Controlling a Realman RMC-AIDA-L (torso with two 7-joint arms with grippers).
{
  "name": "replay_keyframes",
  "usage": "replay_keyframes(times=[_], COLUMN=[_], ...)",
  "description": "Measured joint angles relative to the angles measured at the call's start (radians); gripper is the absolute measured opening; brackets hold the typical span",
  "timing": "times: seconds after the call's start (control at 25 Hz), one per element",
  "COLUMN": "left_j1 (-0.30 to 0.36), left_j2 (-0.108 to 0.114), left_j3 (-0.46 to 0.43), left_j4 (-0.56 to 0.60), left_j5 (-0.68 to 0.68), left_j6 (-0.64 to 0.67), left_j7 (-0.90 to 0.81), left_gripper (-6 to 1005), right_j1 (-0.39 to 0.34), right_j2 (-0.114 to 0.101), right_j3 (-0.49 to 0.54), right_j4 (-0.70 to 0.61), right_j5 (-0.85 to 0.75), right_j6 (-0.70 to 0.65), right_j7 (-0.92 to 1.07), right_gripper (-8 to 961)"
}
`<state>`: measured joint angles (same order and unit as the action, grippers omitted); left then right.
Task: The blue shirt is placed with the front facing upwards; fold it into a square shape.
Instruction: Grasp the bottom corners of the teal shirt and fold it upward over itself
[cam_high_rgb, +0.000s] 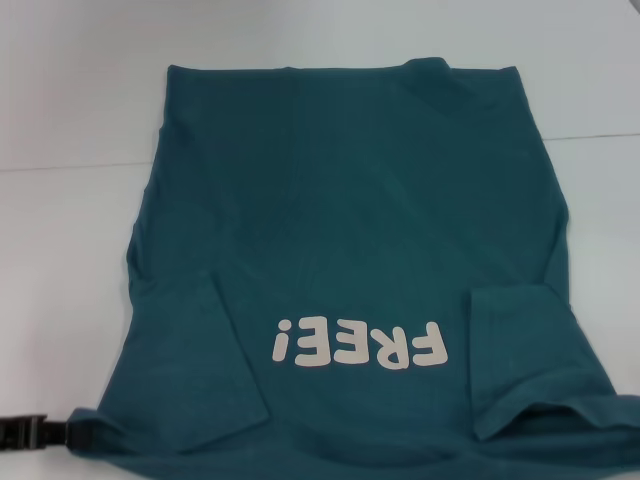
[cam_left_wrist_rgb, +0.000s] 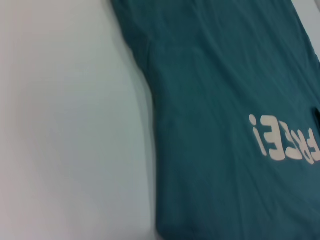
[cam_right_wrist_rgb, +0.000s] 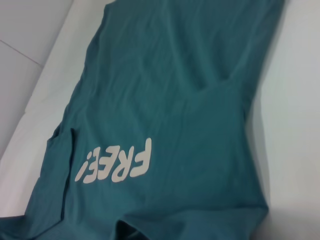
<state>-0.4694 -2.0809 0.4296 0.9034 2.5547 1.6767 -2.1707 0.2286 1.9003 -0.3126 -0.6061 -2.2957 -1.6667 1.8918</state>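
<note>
The blue shirt (cam_high_rgb: 350, 230) lies flat on the white table, front up, its off-white "FREE!" lettering (cam_high_rgb: 358, 345) upside down at my near side and its hem at the far side. Both short sleeves are folded inward onto the front, one at the near left (cam_high_rgb: 215, 370) and one at the near right (cam_high_rgb: 525, 350). A black part at the near left edge, seemingly my left gripper (cam_high_rgb: 35, 431), touches the shirt's near left corner. The left wrist view shows the shirt (cam_left_wrist_rgb: 215, 110) with its left edge. The right wrist view shows the shirt (cam_right_wrist_rgb: 175, 100) and its lettering. My right gripper is out of view.
The white table (cam_high_rgb: 70, 250) surrounds the shirt on the left, right and far sides, with a thin seam line (cam_high_rgb: 70, 166) running across it. The shirt's near edge runs off the bottom of the head view.
</note>
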Motion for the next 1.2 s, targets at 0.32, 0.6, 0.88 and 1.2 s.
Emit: replay_keyframes(times=[0.32, 0.6, 0.88, 1.2], left_j1=[-0.060, -0.202, -0.331, -0.412], left_j2=[0.025, 0.047, 0.048, 0.039], left_j3=[-0.010, 0.003, 0.006, 0.006], left_j4=[-0.045, -0.177, -0.264, -0.315], left_j5=[-0.076, -0.120, -0.139, -0.190], left_j6=[-0.074, -0.243, -0.432, -0.595], left_j7=[-0.005, -0.001, 0.000, 0.000], left_gripper=[124, 127, 131, 134], right_j1=[0.053, 0.176, 0.297, 0.397], right_j2=[0.000, 0.013, 0.022, 0.016], right_j3=[0.027, 0.050, 0.025, -0.048], right_j4=[0.001, 0.010, 0.030, 0.036], right_j5=[0.007, 0.010, -0.001, 0.000], right_j6=[0.053, 0.145, 0.282, 0.435], right_j7=[0.005, 0.005, 0.001, -0.002], right_gripper=[24, 24, 24, 24])
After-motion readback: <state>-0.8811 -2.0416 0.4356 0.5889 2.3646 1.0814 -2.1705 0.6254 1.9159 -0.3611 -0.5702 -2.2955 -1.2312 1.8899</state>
